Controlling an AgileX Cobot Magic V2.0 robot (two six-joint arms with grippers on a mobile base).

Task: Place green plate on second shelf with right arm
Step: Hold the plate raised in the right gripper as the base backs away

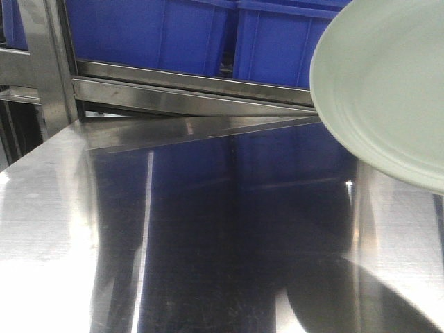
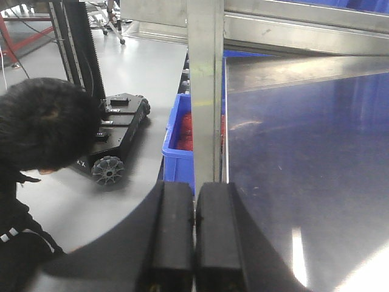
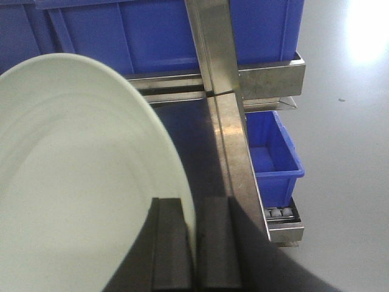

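Green plate [image 1: 388, 90] — round, shallow, matte pale sage with faint rings — fills the two o'clock corner of the front view. It is tilted and clear of the polished stainless-steel shelf surface [image 1: 208, 229] below, where its dark shadow falls at five o'clock. Large blue plastic bins [image 1: 159, 35] sit on the steel tier above, at twelve o'clock.

From the left wrist, the left gripper [image 2: 194, 243] has its black fingers pressed together with nothing between them, idle before a square steel upright post [image 2: 205, 91]. A dark-haired person [image 2: 45, 125] crouches at nine o'clock.

From the right wrist, the right gripper [image 3: 193, 243] pinches the plate's rim at six o'clock, and the disc spreads off toward nine o'clock.

By my reading, the carry is under way and the set-down is not yet done. The next move calls for tipping the plate flat, easing it in under the bin tier, lowering it onto the steel and then letting go. Which tier counts as second I cannot tell.
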